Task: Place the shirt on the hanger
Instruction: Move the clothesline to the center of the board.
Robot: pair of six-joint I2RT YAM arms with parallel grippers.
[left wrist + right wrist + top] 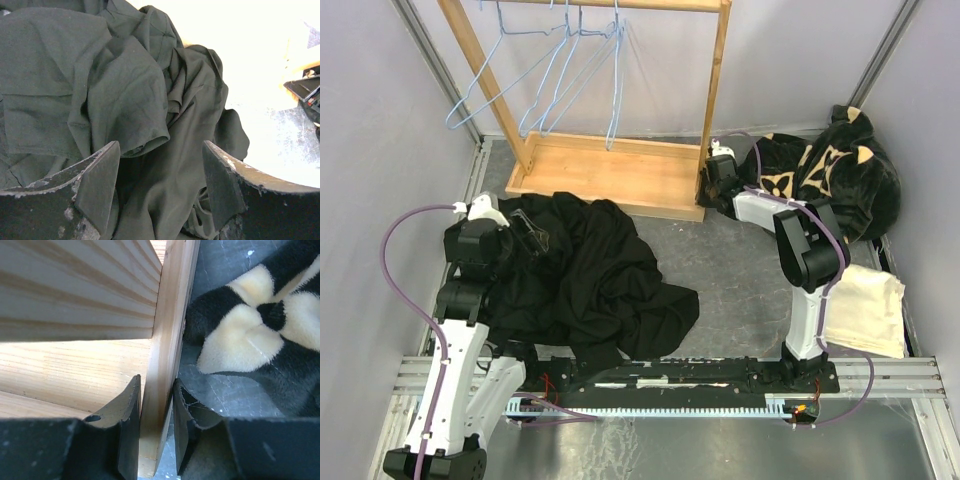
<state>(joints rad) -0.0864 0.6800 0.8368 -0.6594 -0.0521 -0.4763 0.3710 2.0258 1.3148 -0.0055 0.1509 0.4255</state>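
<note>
Gripping rack [162, 340]: right pincer [156, 382], apparently, wrist view only | left pincer [161, 150] wide above shirt [115, 85]

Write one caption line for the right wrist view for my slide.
Right gripper clamps a thin board of the wooden rack, the black plush garment with tan flowers lying beside it.

Overhead view down, left wrist close on shirt [125, 100], right on rack [167, 340]
</note>
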